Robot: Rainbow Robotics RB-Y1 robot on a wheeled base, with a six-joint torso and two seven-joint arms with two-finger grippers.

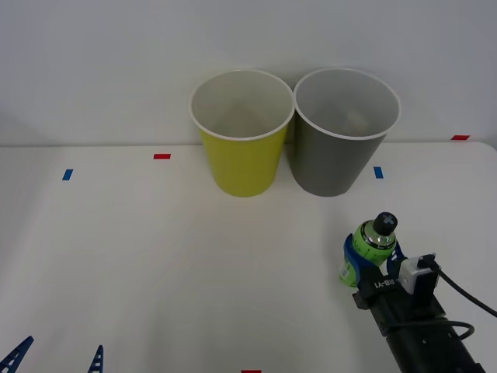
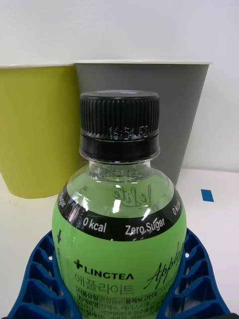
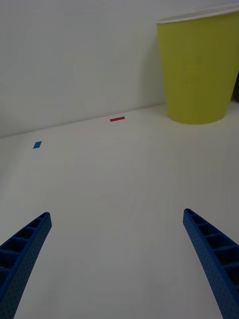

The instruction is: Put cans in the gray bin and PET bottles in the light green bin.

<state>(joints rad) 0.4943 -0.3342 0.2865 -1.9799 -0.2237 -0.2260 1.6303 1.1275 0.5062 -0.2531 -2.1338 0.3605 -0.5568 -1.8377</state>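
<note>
My left claw (image 1: 54, 359) waits spread wide and empty at the near left of the table (image 1: 140, 256), out of the way while the other arm works. Further right, the light green bin (image 1: 241, 132) and the gray bin (image 1: 342, 132) stand side by side at the back (rims nearly touching). At the near right, my right claw (image 1: 371, 264) is clenched around the PET bottle (image 1: 370, 245), which stands upright between its fingers (image 2: 35, 279), cap up, near the gray bin; I judge the upright grip suits carrying it to the light green bin.

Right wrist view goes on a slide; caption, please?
Right gripper around the green bottle, facing the light green bin and gray bin.
</note>
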